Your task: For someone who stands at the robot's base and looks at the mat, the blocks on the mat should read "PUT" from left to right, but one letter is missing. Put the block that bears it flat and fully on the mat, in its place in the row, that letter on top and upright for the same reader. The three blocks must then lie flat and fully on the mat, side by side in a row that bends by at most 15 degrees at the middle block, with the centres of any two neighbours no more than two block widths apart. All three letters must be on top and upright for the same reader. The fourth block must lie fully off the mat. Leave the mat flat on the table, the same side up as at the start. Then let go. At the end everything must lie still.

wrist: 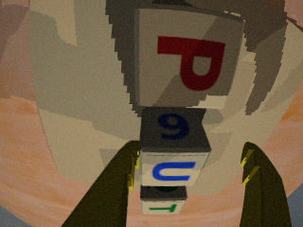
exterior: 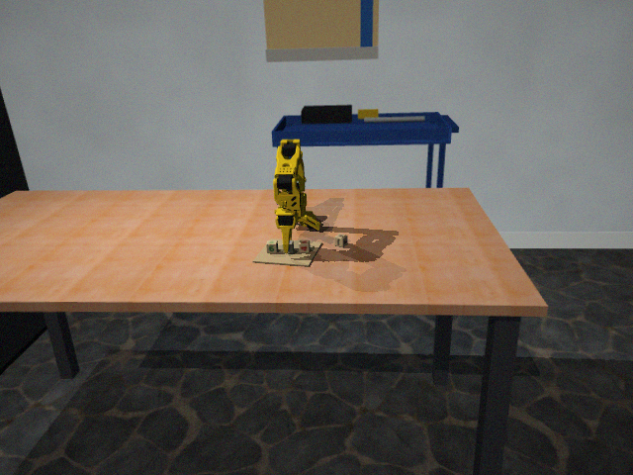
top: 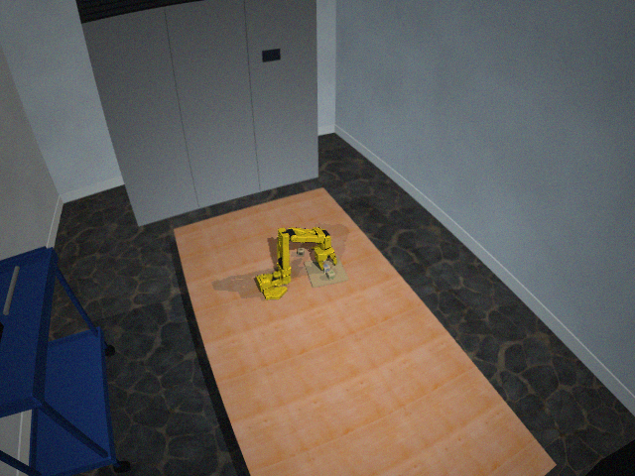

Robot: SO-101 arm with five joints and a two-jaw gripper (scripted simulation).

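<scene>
The mat [top: 317,281] [exterior: 266,259] [wrist: 76,118] lies flat on the table. In the wrist view the red P block [wrist: 189,61], the blue U block [wrist: 175,169] and the green T block [wrist: 161,206] stand in a nearly straight row, letters on top, all turned the same way. In the exterior view the T block [exterior: 272,246] is left and the P block [exterior: 305,246] right. My gripper [top: 327,265] [exterior: 287,250] [wrist: 189,167] is open, its jaws on either side of the U block with a gap at each. It partly hides the U block in the exterior view.
The fourth block [top: 301,251] [exterior: 340,239] lies on the table, off the mat, to its right in the exterior view. The arm's base [top: 271,285] stands on the table beside the mat. The arm arches above it.
</scene>
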